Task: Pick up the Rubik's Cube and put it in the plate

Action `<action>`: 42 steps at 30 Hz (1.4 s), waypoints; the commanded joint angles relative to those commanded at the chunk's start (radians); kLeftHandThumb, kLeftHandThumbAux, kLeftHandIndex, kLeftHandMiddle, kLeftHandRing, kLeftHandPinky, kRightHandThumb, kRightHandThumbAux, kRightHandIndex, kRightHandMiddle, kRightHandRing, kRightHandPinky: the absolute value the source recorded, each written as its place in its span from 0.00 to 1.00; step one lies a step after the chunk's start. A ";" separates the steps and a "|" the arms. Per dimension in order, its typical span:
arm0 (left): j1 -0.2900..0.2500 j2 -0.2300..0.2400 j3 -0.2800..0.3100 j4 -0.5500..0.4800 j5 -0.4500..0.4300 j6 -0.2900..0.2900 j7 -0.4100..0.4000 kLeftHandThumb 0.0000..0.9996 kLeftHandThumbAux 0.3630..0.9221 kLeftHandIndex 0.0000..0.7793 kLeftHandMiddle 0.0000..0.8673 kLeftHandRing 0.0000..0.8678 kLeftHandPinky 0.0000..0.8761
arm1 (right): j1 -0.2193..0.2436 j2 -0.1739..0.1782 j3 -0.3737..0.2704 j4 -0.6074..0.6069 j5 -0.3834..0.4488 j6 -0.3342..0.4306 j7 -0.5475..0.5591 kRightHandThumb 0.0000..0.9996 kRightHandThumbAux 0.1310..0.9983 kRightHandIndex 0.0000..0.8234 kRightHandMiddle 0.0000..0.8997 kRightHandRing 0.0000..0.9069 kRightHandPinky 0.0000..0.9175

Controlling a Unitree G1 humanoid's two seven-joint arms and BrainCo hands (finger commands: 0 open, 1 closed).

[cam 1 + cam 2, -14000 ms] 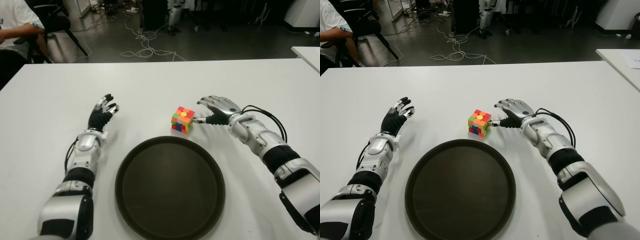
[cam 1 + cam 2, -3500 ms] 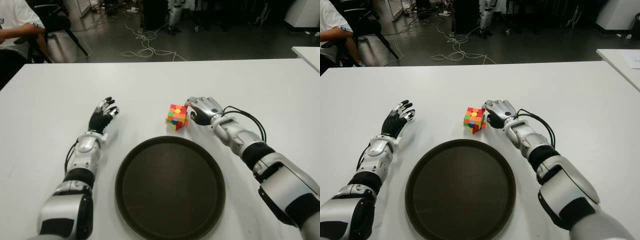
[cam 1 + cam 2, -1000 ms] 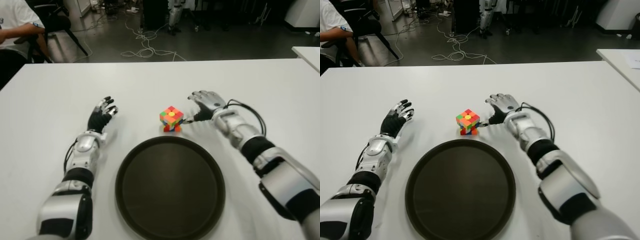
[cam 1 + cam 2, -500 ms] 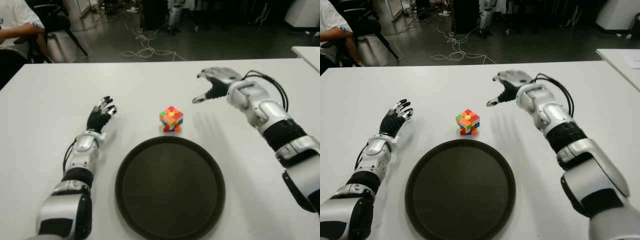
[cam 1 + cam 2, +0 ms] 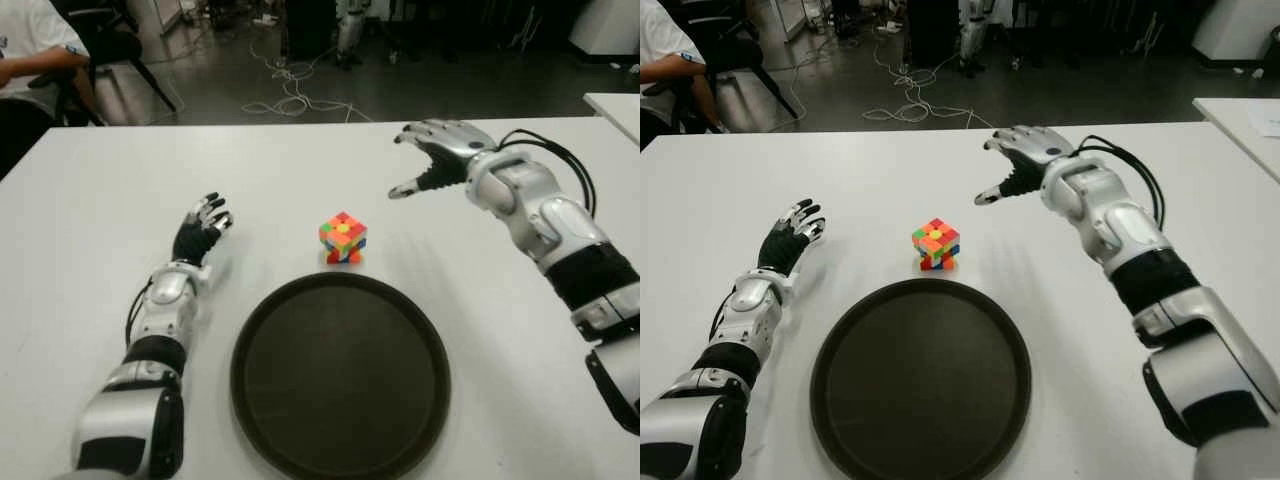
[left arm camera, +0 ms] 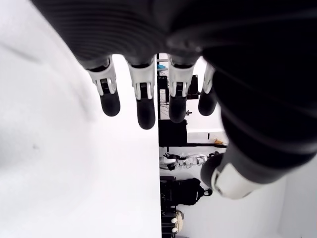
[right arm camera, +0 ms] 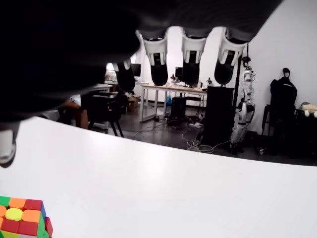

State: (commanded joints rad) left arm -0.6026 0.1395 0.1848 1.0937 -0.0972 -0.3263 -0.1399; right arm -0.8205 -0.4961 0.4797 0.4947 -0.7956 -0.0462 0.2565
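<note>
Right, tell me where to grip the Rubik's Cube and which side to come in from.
Probably best from above: the right hand, open and raised beyond and to the right of the Rubik's Cube, could pinch two opposite side faces. The cube sits turned corner-on toward the plate, so the wrist would likely need rotating to meet flat faces, not edges. The left hand shows open to the cube's left.

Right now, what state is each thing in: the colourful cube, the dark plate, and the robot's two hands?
Rubik's Cube: on the white table just beyond the plate, held by no hand, turned cornerwise.
Plate: holds nothing.
Right hand: raised above the table beyond and right of the cube, fingers spread, holding nothing.
Left hand: left of the cube, fingers spread, holding nothing.
</note>
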 joint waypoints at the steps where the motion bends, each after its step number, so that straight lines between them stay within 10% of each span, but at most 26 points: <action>1: 0.000 0.000 0.001 0.000 -0.001 0.000 0.001 0.21 0.62 0.08 0.15 0.13 0.09 | 0.002 0.001 -0.001 -0.004 -0.002 0.001 0.000 0.09 0.25 0.00 0.00 0.00 0.00; 15: 0.006 0.002 -0.004 -0.012 0.001 -0.002 -0.018 0.22 0.64 0.07 0.15 0.12 0.08 | 0.008 0.052 0.029 0.049 -0.015 -0.038 -0.035 0.06 0.21 0.00 0.00 0.00 0.00; 23: 0.010 0.000 -0.013 -0.021 0.011 -0.008 -0.005 0.20 0.63 0.08 0.14 0.11 0.07 | 0.016 0.155 0.070 0.143 -0.030 -0.062 -0.142 0.03 0.24 0.00 0.00 0.00 0.00; 42: 0.002 -0.004 0.001 -0.003 -0.005 -0.006 -0.010 0.22 0.64 0.08 0.15 0.13 0.09 | -0.025 0.216 0.100 0.335 -0.026 -0.169 -0.304 0.06 0.31 0.00 0.01 0.03 0.07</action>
State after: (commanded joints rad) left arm -0.6003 0.1354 0.1859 1.0912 -0.1017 -0.3323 -0.1499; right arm -0.8457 -0.2797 0.5795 0.8299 -0.8217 -0.2150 -0.0472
